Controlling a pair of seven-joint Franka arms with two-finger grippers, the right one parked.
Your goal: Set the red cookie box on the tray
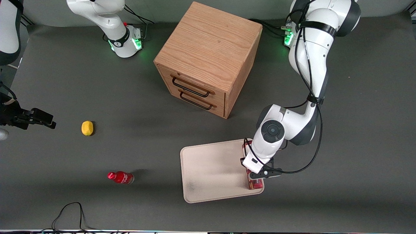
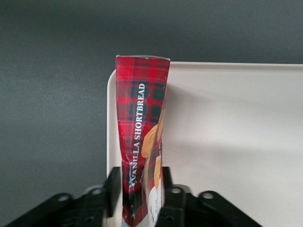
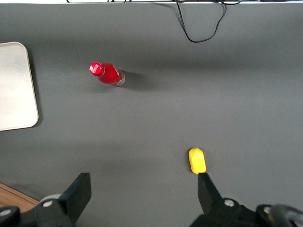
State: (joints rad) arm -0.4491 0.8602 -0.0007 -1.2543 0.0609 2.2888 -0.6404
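Red cookie box (image 2: 140,142) pinched between gripper (image 2: 138,198) fingers, over tray (image 2: 236,137) edge.

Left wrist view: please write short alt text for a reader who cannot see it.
The claw grips a red cookie box, a slim red tartan carton printed "VANILLA SHORTBREAD", its fingers pressed against both long sides. The box stands on edge along the rim of a cream-white tray, which lies on a dark grey table.
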